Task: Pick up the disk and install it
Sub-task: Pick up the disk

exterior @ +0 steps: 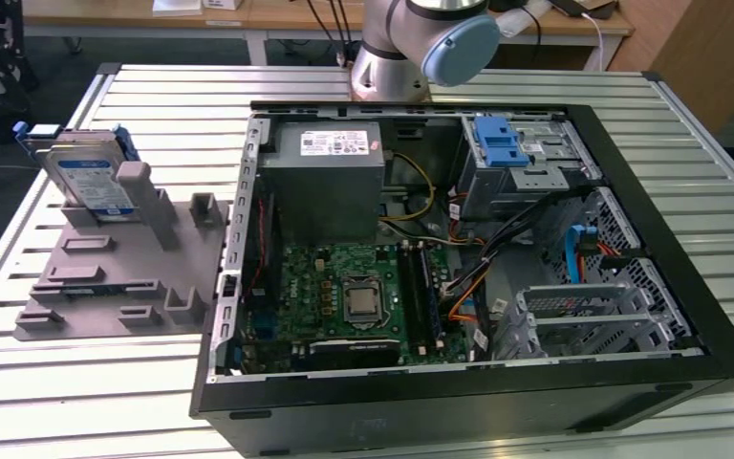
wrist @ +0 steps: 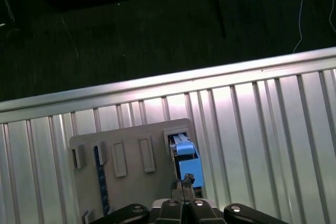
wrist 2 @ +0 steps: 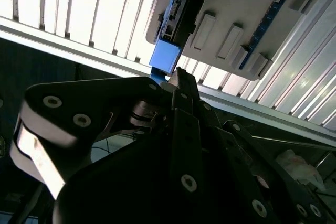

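Observation:
The disk (exterior: 91, 182) stands on edge in a slot of the grey holder (exterior: 106, 277) on the exterior view's left, its white-and-blue label facing out and blue rails along its sides. In both wrist views I look down on its blue rail end (wrist: 187, 162) (wrist 2: 167, 57). My gripper (wrist: 184, 184) (wrist 2: 180, 73) hangs above the disk, apart from it. The fingers are shut together with nothing between them.
The open computer case (exterior: 673, 316) lies on the slatted metal table (exterior: 112, 402). Inside are a grey power-supply box (exterior: 329, 163), a motherboard (exterior: 355, 296) and a metal cage with a blue latch (exterior: 505, 143). The table's edge (wrist: 157, 85) drops to dark floor.

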